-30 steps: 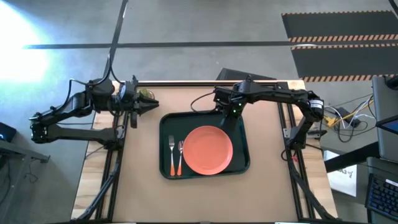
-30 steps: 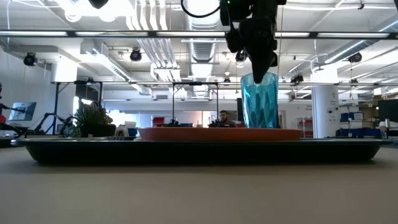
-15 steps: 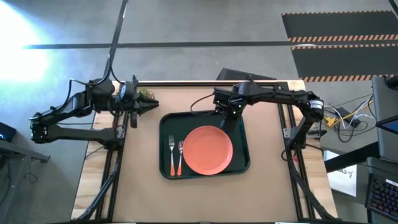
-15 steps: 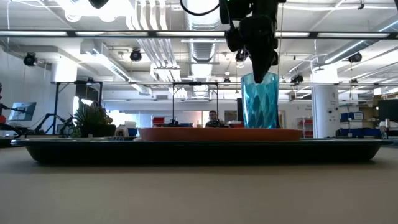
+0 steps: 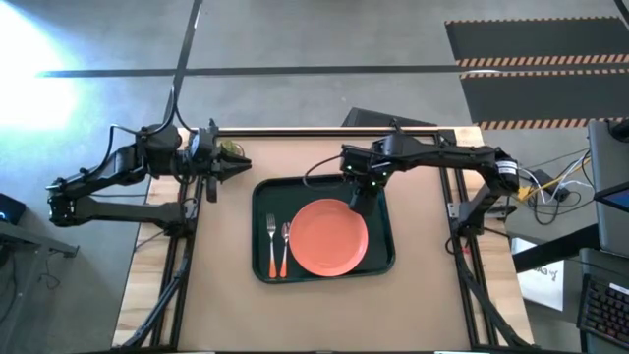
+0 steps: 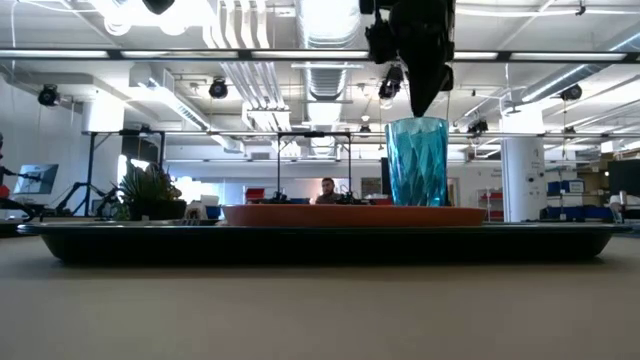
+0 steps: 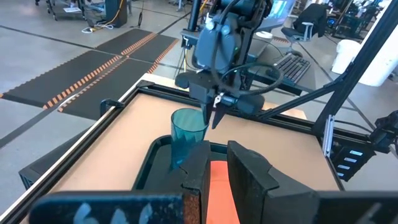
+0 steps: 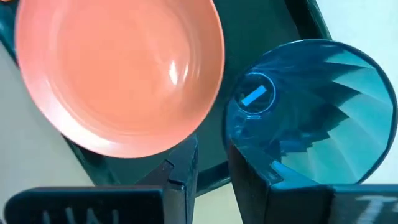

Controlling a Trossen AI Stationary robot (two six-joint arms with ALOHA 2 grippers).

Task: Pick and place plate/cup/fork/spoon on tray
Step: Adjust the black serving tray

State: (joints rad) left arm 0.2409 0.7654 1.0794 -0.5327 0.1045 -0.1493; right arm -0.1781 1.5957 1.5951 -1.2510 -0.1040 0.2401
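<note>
From above, the cup (image 7: 188, 132) is hidden under the right gripper (image 5: 361, 187). The low view shows it standing upright on the tray (image 5: 383, 258), behind the plate (image 5: 327, 237), the gripper above its rim and its fingers narrowly apart, apparently gripping nothing. Fork (image 5: 270, 241) and spoon (image 5: 284, 244) lie beside the plate. The left gripper (image 5: 236, 168) waits by the brown table's (image 5: 324, 310) edge, nearly closed and empty.

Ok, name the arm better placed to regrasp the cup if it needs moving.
Right. Its pincer hangs directly above the cup standing on the tray; the left pincer waits beyond the tray's edge, farther from the cup.
</note>
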